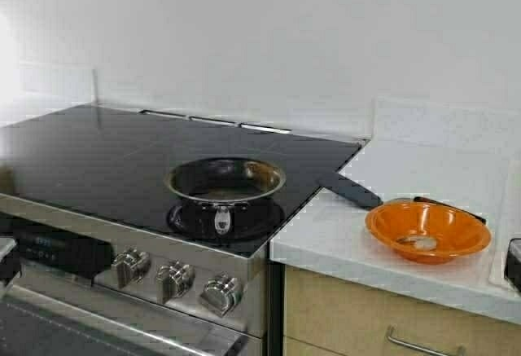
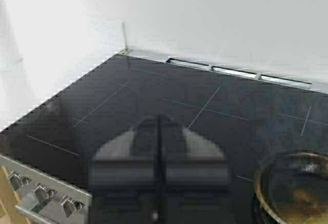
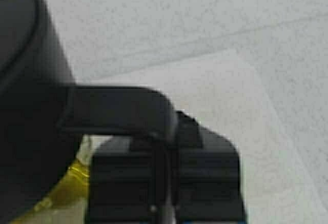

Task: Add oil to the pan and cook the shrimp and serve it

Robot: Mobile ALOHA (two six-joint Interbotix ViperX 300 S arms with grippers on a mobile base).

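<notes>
From above, the pan (image 1: 225,180) sits on the stove's (image 1: 98,156) front burner, handle toward the knobs, ready for oil; right of the stove, on the desk (image 1: 407,177), an orange bowl (image 1: 427,230) holds the shrimp (image 1: 421,243). Over the stove beside the pan, the left gripper (image 2: 159,155) waits, jaws clenched on nothing. The right gripper (image 3: 164,175) has its jaws shut on nothing near the jug's handle (image 3: 120,108), oil (image 3: 77,175) visible below.
</notes>
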